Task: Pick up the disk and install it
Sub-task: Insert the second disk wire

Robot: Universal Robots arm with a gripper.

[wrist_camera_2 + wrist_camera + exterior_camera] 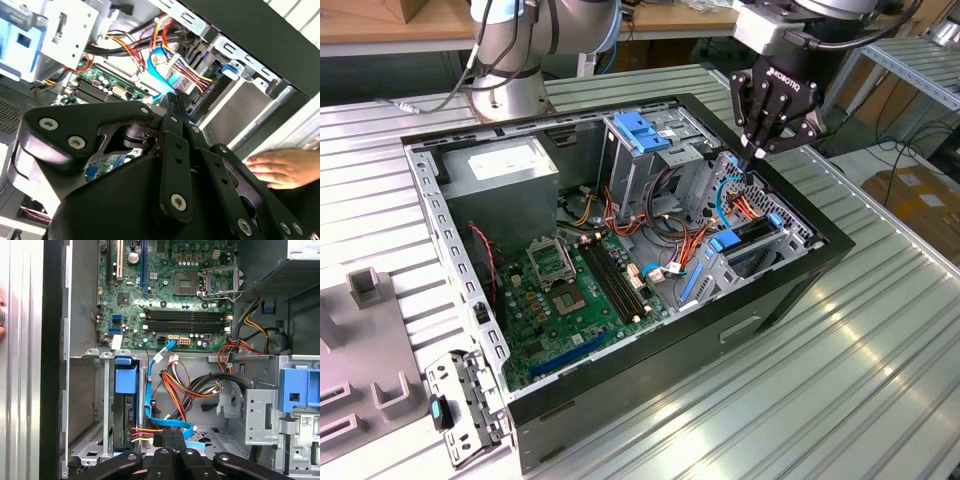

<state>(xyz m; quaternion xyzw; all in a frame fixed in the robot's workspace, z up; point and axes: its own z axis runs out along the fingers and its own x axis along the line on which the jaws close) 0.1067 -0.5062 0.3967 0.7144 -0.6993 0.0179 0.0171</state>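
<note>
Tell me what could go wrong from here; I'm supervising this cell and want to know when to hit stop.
1. Snagging: the closed gripper hangs just above the blue cable and the orange and yellow wires beside the drive bay. Moving through them could likely tug a connector loose.
2. Person nearby: a hand rests next to the computer case, close to the arm. A sideways move might strike it.
</note>
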